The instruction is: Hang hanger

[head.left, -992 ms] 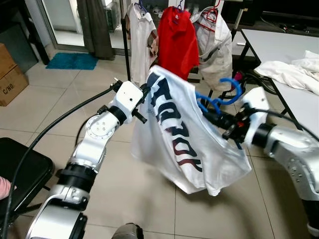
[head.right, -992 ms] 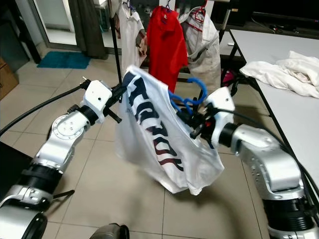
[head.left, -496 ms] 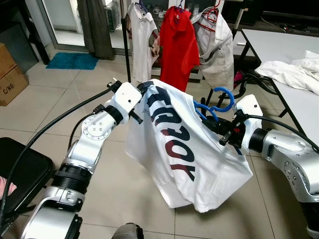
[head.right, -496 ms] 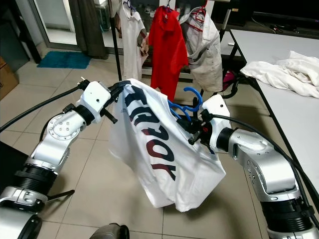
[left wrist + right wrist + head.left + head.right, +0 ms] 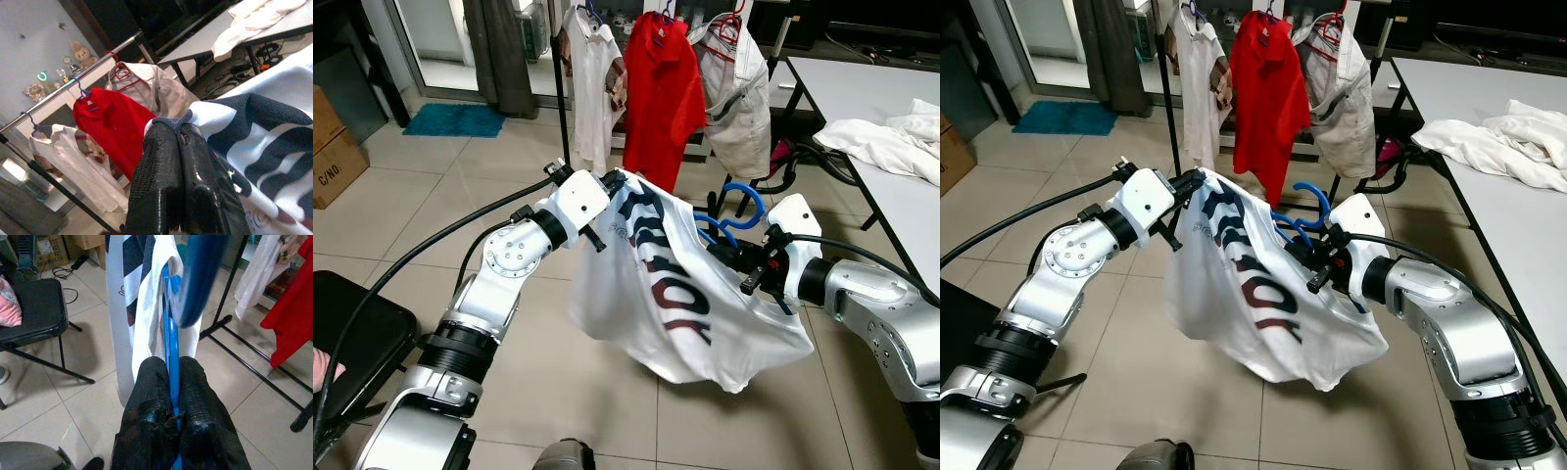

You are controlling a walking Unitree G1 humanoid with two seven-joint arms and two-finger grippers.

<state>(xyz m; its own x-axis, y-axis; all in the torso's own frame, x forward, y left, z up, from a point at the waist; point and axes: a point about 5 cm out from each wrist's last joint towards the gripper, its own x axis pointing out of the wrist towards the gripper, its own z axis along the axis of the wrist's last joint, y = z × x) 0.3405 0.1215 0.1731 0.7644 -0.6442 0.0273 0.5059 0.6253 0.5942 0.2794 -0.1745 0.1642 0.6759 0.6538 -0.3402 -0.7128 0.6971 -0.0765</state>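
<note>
The right gripper [image 5: 171, 396] pinches the blue hanger [image 5: 736, 211], hook apparently pointing far; the left gripper [image 5: 178, 142] pinches the white shirt [image 5: 675, 294].

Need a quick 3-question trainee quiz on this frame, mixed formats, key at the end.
1. True or false: the right end effector is shut on the blue hanger.
2. Multiple choice: what does the left end effector pinch? A) the red shirt on the rack B) an edge of the white printed T-shirt C) the rack's rail
3. Fill in: on the clothes rack behind, the garment between the two pale ones is ____ in colour.

Key: 1 true; 2 B; 3 red, the red shirt.
</note>
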